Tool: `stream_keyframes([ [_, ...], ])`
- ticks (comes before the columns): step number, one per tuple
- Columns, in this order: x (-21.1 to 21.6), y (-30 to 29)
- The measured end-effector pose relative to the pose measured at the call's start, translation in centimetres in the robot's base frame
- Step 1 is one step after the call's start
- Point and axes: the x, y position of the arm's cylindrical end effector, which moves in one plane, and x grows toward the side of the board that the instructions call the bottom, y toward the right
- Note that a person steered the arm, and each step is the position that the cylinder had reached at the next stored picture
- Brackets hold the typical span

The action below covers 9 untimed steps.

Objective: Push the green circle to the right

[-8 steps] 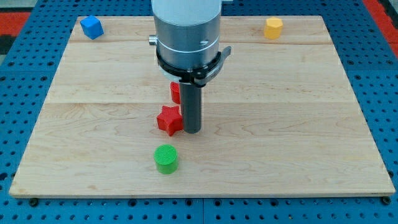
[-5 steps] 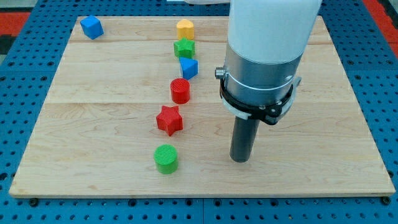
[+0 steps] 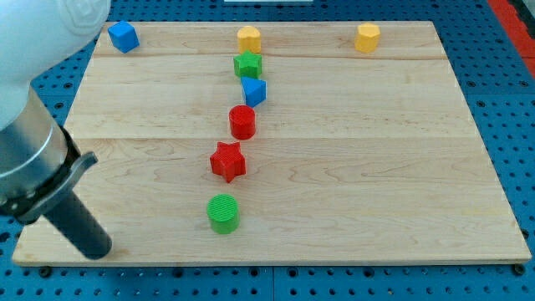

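- The green circle (image 3: 223,213) sits low on the board (image 3: 376,184), a little left of the middle, with bare wood all along its right side.
- My tip (image 3: 96,248) rests near the board's bottom-left corner, well apart from the green circle and to its left, slightly lower in the view. That is the side I need to be on: the circle lies to the view's right of my tip, so I judge a push toward the right can meet it once the tip lines up with its height.
- The rod leans in from the view's left edge and has no fingers to open or shut; it holds nothing and touches no block.
- Just above the green circle is a red star (image 3: 227,160), apart from it, so a rightward push should not catch it.
- Further up runs a loose column: a red cylinder (image 3: 242,122), a blue block (image 3: 253,91), a green star (image 3: 247,64) and a yellow block (image 3: 248,38) near the top edge; the blue and green ones look as if they touch, though I cannot be sure.
- A blue cube (image 3: 123,37) is in the top-left corner and another yellow block (image 3: 367,38) is at the top right.
- No containers are in view.
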Motion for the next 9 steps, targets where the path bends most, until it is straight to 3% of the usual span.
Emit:
stream_keyframes([
  [2, -1.6, 9.5],
  [5, -1.3, 14.3],
  [6, -1.7, 13.1],
  [7, -6.4, 4.5],
  [9, -10.9, 7.6],
])
